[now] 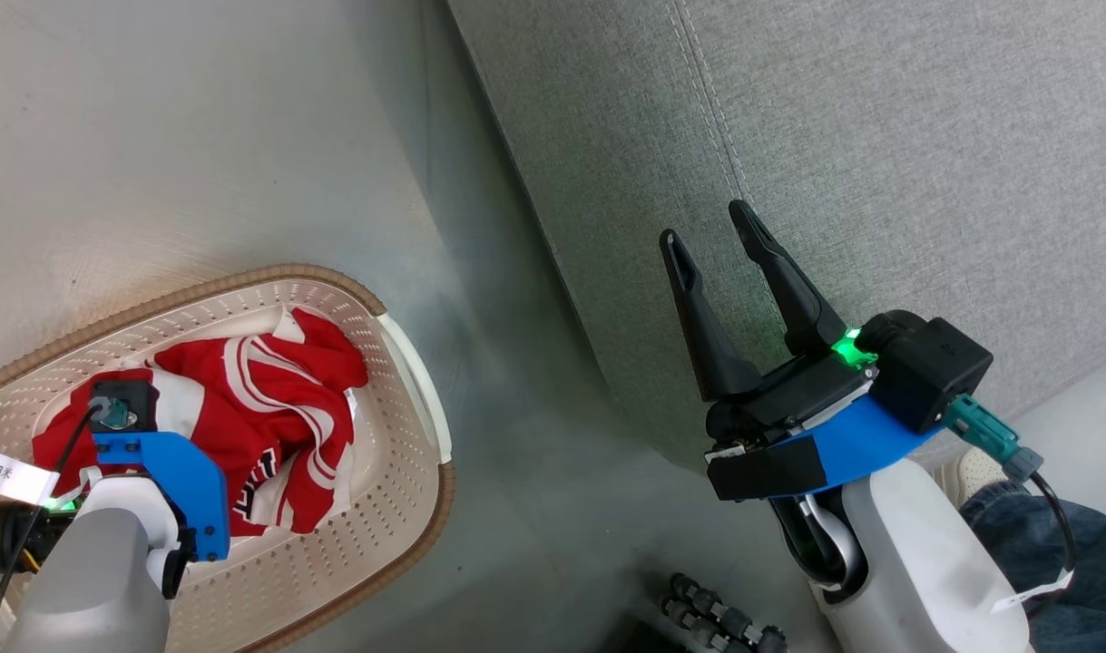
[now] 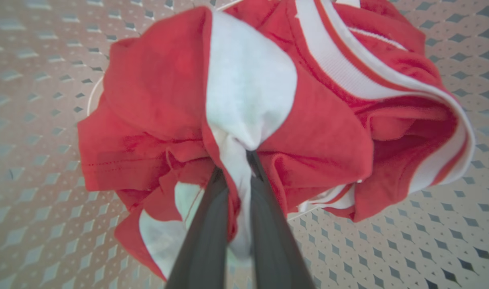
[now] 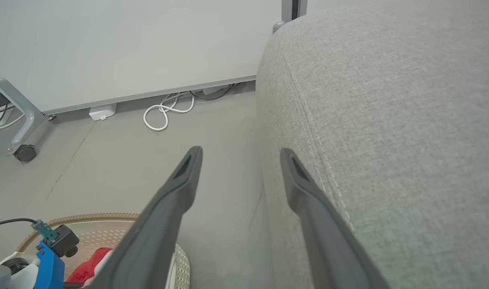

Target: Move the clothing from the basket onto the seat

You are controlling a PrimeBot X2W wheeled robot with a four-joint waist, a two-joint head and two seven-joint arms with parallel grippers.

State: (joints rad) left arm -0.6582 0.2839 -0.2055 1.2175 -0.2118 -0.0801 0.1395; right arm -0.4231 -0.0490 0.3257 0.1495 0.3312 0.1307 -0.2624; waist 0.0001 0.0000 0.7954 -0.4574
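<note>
Grey floor (image 1: 199, 136), 8 o'clock: basket (image 1: 389, 526) holds clothing (image 1: 271, 399); left claw (image 2: 234, 162) clamps it (seat (image 1: 879, 136) transfer pending); right claw (image 1: 703, 223) spread, empty.

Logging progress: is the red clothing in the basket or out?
In: the clothing is bunched within the basket, the left gripper with jaws shut on a fold.

— What colours does the clothing (image 1: 271, 399) show?
— Bright red, with white panels and thin white stripes. One fold carries dark lettering.
— And the basket (image 1: 407, 490) holding it?
— Cream-white, peppered with small holes in even rows, with a brown band on the rim.
— Beside the basket?
— The floor (image 1: 199, 136) is plain pale grey. Further from the basket, the seat (image 1: 879, 136) is a light grey weave with a paler stitched seam.
— The right gripper (image 1: 703, 223)?
— Black jaws, blue bracket, a green light glowing.
</note>
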